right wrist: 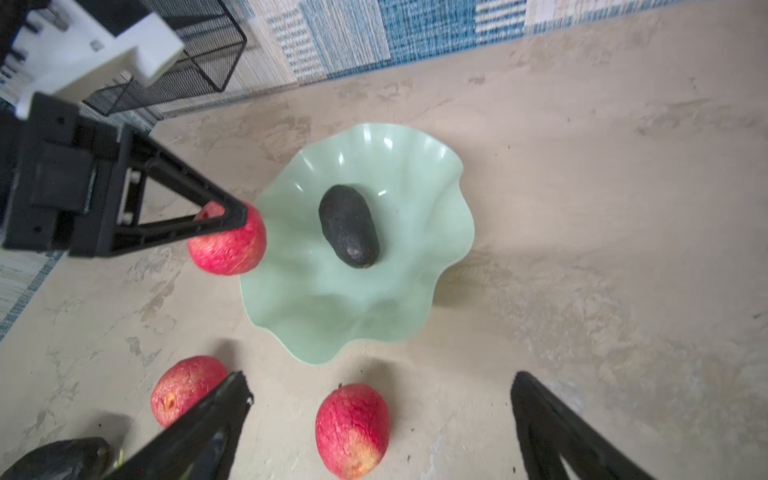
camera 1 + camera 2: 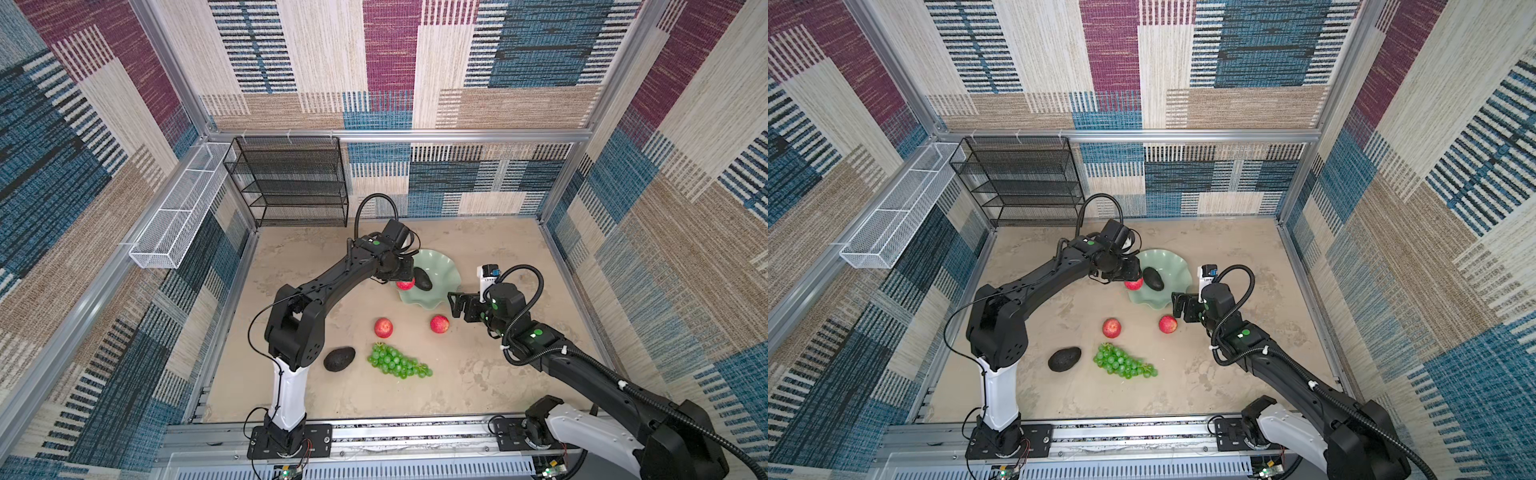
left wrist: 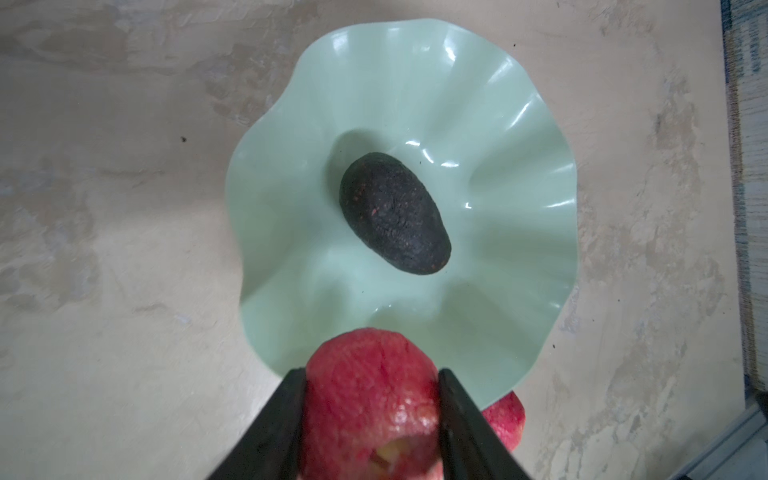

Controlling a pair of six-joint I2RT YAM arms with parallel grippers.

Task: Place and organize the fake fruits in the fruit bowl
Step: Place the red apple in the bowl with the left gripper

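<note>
At the fruit bowl (image 3: 291, 208) rim, we note the left gripper (image 3: 372, 374) clamped on a red apple (image 1: 232, 249). Right gripper (image 1: 380, 376) spread wide, holding nothing. One avocado (image 3: 395, 214) lies inside.

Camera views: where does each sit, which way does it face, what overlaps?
Top views: high over the arm bases, looking down on the table; both arms show, left gripper at the fruit bowl rim, right gripper beside it.
Left wrist: on the left arm, looking down on the bowl's avocado; its fingers clamp an apple.
Right wrist: on the right arm, facing the bowl; its open fingers show.
Shared: all show bowl, avocado, that apple.
</note>
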